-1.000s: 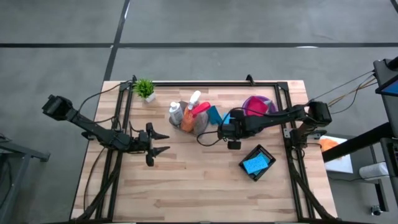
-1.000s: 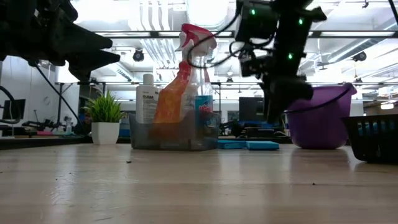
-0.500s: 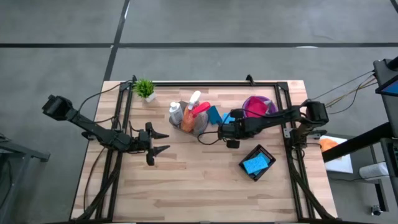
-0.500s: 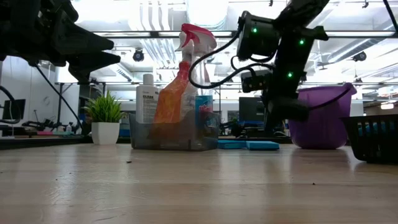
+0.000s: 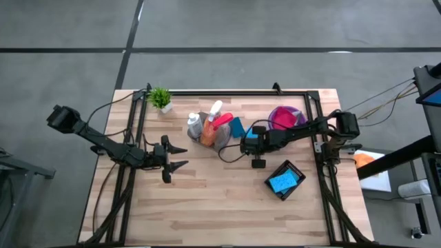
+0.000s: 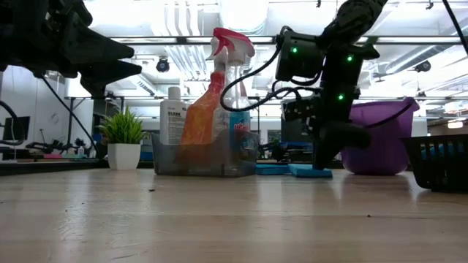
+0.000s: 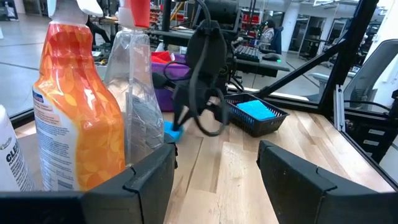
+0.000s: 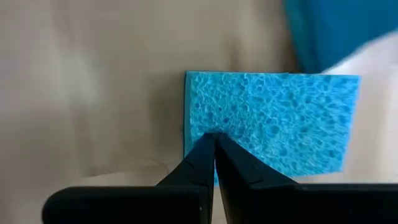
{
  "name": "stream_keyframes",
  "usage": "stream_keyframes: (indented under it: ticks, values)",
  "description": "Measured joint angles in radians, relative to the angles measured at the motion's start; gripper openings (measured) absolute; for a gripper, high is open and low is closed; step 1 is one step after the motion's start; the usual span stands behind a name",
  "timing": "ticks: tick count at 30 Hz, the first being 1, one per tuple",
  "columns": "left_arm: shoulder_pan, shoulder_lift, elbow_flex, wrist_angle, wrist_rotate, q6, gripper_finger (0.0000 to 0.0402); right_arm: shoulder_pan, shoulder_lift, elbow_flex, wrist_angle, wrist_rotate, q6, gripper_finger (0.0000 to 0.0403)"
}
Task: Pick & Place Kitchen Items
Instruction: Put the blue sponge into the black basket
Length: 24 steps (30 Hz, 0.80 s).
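Observation:
A flat blue sponge [image 8: 273, 124] lies on the table just right of the clear bin [image 5: 210, 132], which holds a white bottle, an orange-and-white bottle [image 7: 74, 106] and a pink-trigger spray bottle [image 6: 232, 44]. My right gripper [image 8: 214, 140] is shut, pointing down onto this sponge [image 6: 311, 172]. A second, darker blue sponge [image 6: 272, 169] lies beside it, nearer the bin. My left gripper [image 5: 185, 158] is open and empty, hovering left of the bin. My right gripper sets its shut fingertips [image 8: 205, 152] on the sponge's top face near one short edge [image 8: 196, 118], coming from above and pointing down. The sponge lies flat on the table. Whether the tips only touch or press in does not show.
A purple bowl [image 5: 286, 116] with magenta cloth stands at the far right. A black basket [image 5: 284, 179] holding a blue sponge sits nearer the front right. A small potted plant [image 5: 160, 98] stands at the far left. Bare wood [image 5: 207, 207] lies toward the near edge.
My right gripper has come down from above the table onto the blue sponge beside the bin. The sponge has stayed flat where it was.

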Motion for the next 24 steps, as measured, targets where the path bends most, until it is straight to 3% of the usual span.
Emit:
stream_keyframes:
  ticks: [9,18,24]
  values:
    - [0.0,0.0,0.0,0.0,-0.004,0.0,0.0231,0.111,-0.025,0.032,-0.001,-0.205,0.02,0.0018]
    - [0.0,0.0,0.0,0.0,-0.005,-0.001,0.0231,0.284,-0.033,0.132,-0.043,-0.203,0.019,0.0018]
    - [0.0,0.0,0.0,0.0,-0.005,-0.001,0.0231,0.308,-0.03,0.169,-0.04,-0.149,0.152,0.0019]
